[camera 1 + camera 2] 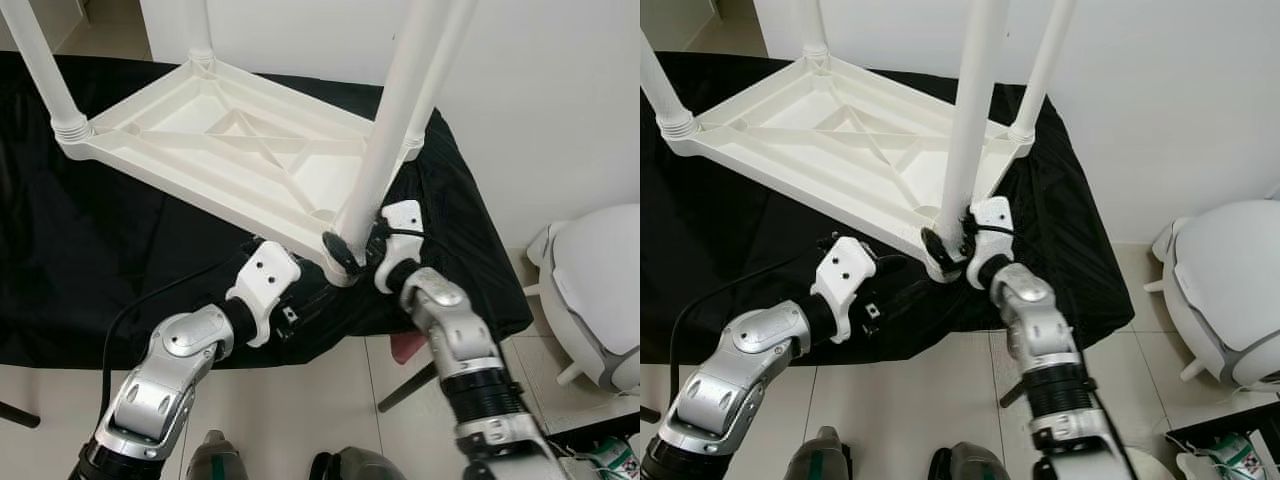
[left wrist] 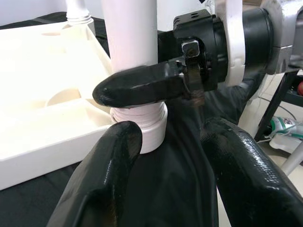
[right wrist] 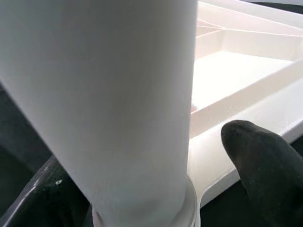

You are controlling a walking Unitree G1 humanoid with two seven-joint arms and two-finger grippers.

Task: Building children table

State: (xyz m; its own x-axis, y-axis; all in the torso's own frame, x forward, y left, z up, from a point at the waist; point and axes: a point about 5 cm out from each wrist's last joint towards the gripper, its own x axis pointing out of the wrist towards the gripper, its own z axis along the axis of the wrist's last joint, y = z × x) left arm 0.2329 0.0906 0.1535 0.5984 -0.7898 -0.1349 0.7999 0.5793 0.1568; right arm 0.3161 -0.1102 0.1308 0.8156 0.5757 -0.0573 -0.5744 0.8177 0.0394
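The white tabletop [image 1: 230, 150] is lying upside down on the black-draped bench [image 1: 70, 250]. Four legs are standing in the corner sockets — assembly looks nearly complete. The right gripper [image 1: 352, 250] is open around the near leg [image 1: 385, 140] at its base; the left gripper [image 2: 175, 156] is waiting beside it, fingers released.

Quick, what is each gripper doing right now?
Left gripper: open, holding nothing, close beside the corner socket.
Right gripper: open around the base of the white table leg.
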